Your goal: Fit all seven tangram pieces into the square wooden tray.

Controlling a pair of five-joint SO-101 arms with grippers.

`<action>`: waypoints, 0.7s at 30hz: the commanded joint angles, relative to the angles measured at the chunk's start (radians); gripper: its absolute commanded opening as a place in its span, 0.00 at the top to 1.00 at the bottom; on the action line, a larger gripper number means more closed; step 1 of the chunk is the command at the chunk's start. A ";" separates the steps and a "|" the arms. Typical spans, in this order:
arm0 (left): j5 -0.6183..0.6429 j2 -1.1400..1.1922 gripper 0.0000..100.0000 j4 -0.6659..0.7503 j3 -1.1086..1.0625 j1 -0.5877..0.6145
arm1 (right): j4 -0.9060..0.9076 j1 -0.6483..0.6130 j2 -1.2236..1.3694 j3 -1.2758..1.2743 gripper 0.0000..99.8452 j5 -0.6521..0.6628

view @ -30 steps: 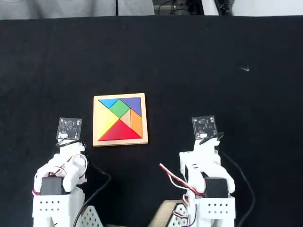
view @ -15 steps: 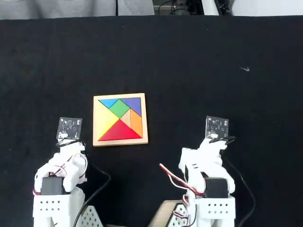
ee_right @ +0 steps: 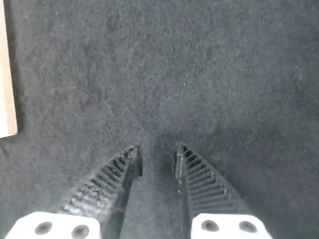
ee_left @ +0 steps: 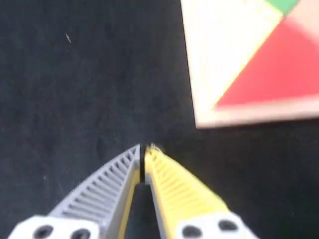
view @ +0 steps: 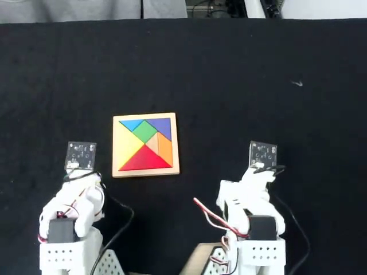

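From above, the square camera board point(view: 80, 156) on each wrist lies over the hand beneath it, so the fingers are hard to make out there. The left wrist view shows the left hand point(ee_left: 143, 149) plainly. Its grey and yellow fingers are pressed together at the tips, with nothing between them, low over the black tabletop point(view: 258, 74). The right hand point(ee_right: 157, 159) has its dark fingers spread a little, with a narrow gap between the tips and nothing in it.

The square wooden tray point(view: 146, 171) is cut off in both wrist views. One corner of it shows ahead of the left hand, off toward the right arm's side. It is near the fingertips but apart from them, and the rest runs out of the picture. In the right wrist view a thin strip of the wooden rim shows at the border, well apart from the fingers.

The tray lies flat, ahead of both hands and between them, nearer the left hand. Seven pieces lie inside it and fill the square:
- A blue triangle point(view: 131, 124) and a purple triangle point(view: 163, 125) lie along the far edge.
- A green square point(view: 145, 132) sits between them.
- A large yellow triangle point(view: 126, 149) is on the left hand's side.
- A large red triangle point(view: 144, 161) runs along the near edge.
- An orange parallelogram point(view: 165, 149) is on the right hand's side.
- A small tan triangle point(view: 152, 145) sits in the middle, touching the red and orange pieces.

Whether every piece sits fully flush cannot be told.
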State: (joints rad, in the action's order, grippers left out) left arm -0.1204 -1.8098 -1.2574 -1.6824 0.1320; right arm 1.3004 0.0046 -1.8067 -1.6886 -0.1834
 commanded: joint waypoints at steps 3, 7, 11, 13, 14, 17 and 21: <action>-0.008 -0.018 0.97 -0.012 -0.018 0.153 | 0.009 -0.008 -0.090 0.002 0.88 -0.011; -0.008 -0.018 0.97 -0.012 -0.018 0.160 | 0.009 -0.008 -0.090 0.002 0.88 -0.011; -0.008 -0.018 0.97 -0.012 -0.018 0.073 | 0.009 -0.008 -0.090 0.002 0.88 -0.011; -0.008 -0.018 0.97 -0.012 -0.018 0.070 | 0.009 -0.008 -0.090 0.002 0.88 -0.011; -0.008 -0.018 0.97 -0.012 -0.018 0.070 | 0.009 -0.008 -0.090 0.002 0.88 -0.011; -0.008 -0.015 0.97 -0.012 -0.018 0.067 | 0.009 -0.008 -0.090 0.002 0.88 -0.014; -0.008 -0.015 0.97 -0.012 -0.018 0.065 | 0.009 -0.008 -0.090 0.002 0.88 -0.014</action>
State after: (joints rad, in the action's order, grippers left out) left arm -0.1220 -1.8159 -1.2620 -1.6824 0.2163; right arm 1.3004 0.0046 -1.8067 -1.6886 -0.1834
